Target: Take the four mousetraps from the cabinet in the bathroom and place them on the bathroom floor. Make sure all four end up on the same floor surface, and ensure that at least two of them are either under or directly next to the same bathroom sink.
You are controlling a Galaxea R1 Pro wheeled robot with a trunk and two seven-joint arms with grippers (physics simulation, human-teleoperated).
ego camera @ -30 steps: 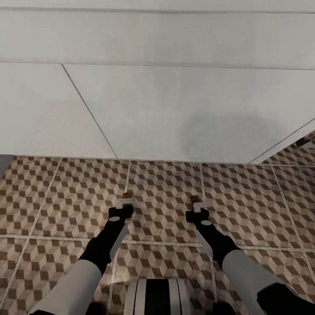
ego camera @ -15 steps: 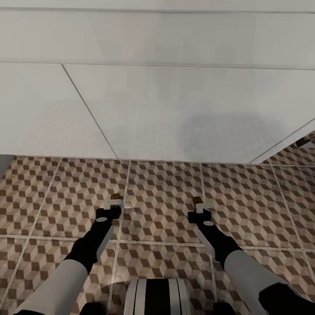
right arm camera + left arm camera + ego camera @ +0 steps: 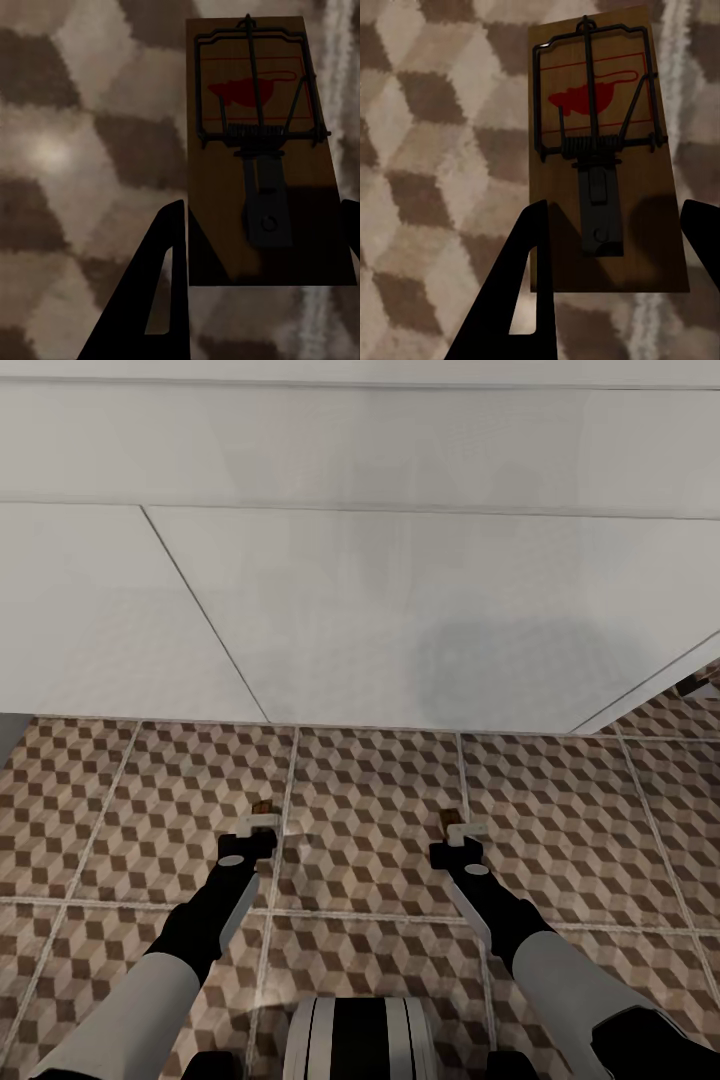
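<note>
- The bathroom floor (image 3: 380, 800), tiled in a brown, beige and white cube pattern with pale grout lines, spreads beneath both arms in the head view.
- A large white flat-fronted unit (image 3: 400, 620) stands on the far side of that floor; its lower edge meets the tiles just beyond the two grippers.
- The left gripper (image 3: 262, 822) reaches forward over the floor, short of the white unit. Its fingers (image 3: 521, 292) are closed on the near end of one mousetrap (image 3: 600, 150), a brown board with a black wire spring and a red mouse print.
- In the left wrist view that board juts out past the fingertips, with the cube tiles behind it.
- The right gripper (image 3: 457, 830) is held level with the left one, well apart from it, equally near the white unit. Its fingers (image 3: 161, 289) grip the near end of a second mousetrap (image 3: 262, 142) of the same kind.
- In the head view each trap shows only as a small brown tip beyond the fingers.
- Whether either board touches the tiles cannot be told.
</note>
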